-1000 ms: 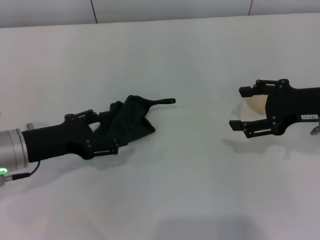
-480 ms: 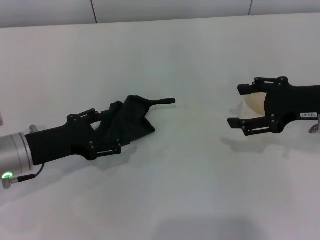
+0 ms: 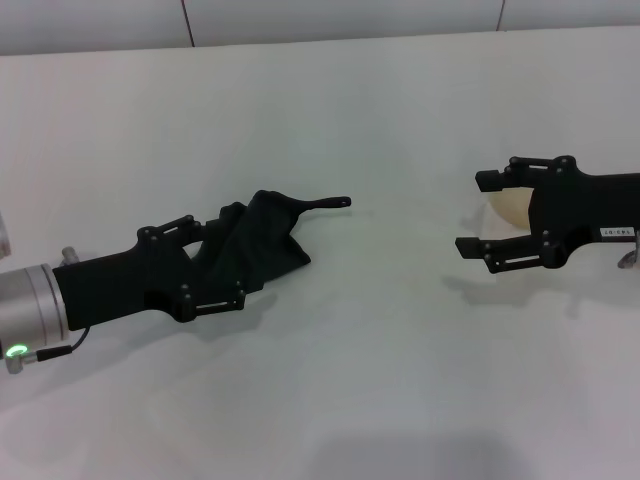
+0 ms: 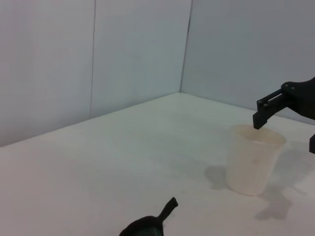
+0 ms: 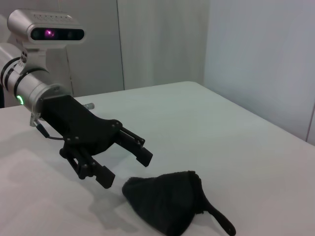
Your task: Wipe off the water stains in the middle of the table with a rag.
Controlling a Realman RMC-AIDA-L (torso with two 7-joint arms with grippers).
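The black rag lies crumpled on the white table, left of the middle, its thin tail pointing right. My left gripper is low at the rag's left edge. In the right wrist view the left gripper is open, and the rag lies just past its fingertips, not between them. My right gripper hovers open at the right. No water stains show in any view.
A translucent whitish cup stands at the right, just behind the right gripper's fingers; the left wrist view shows the cup upright. Grey wall panels border the table's far edge.
The left arm has slid slightly to the right toward the rag. The rag and the right gripper have stayed in place.
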